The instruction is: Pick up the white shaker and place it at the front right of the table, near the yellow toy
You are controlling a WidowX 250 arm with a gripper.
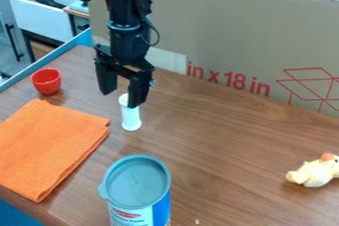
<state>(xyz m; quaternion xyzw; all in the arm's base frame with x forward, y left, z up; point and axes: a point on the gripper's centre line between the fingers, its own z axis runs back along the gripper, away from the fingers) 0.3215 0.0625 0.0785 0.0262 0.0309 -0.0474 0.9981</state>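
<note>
Lidded canister (pixel 138 185), contents hidden, white cylinder (pixel 131 118) behind it near the unclenched gripper (pixel 120 99), red cup (pixel 46 84) beyond.

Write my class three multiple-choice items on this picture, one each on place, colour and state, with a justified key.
1. Which thing is nearest the gripper?
A) red cup
B) white cylinder
C) lidded canister

2. What colour is the folded cloth?
A) orange
B) green
C) purple

3. How are the gripper's two fingers?
A) pressed together
B) closed around a cup
C) spread apart

Key:
1. B: a finger hangs right by the cylinder's top.
2. A: the whole cloth shows bright orange.
3. C: a wide gap shows between them.
</note>
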